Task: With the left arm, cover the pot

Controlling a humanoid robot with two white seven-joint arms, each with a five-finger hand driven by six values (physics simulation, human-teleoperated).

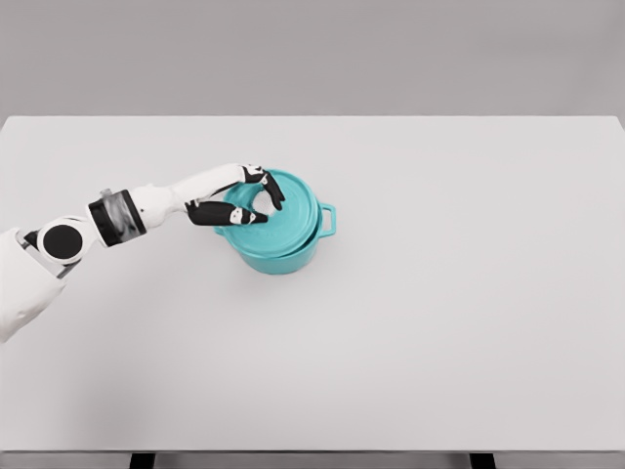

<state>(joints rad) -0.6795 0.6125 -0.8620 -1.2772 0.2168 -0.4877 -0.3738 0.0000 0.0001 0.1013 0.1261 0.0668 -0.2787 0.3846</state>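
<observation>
From where I stand, the left arm point(146, 205) comes in at the lower left edge, its white shoulder shell low against the border, then a black round joint, then a grey banded wrist section, and it stretches out to the right across the pale table point(439, 322). The forearm rises slightly as it runs toward the middle of the table.

At its end the left hand point(242, 200) sits over the left part of the teal lid point(283, 220). The fingers point(273, 191) are dark with white tips and they are curled in a loose ring, thumb below and the others arching above, closing in on the centre of the lid where a knob would be; the knob itself is hidden under them, so I cannot say for sure that they pinch it, but the hand looks closed around the lid's middle rather than spread.

The lid lies on the teal pot point(278, 256), and it looks a little shifted up and to the left, with the pot's wall showing below and to the right of it. Whether it is fully seated I cannot tell. One small loop handle point(329, 219) juts out on the pot's right side, just beyond the lid's edge. The pot stands a little left of the table's centre.

Further right there is only bare table surface out to the far edge.
</observation>
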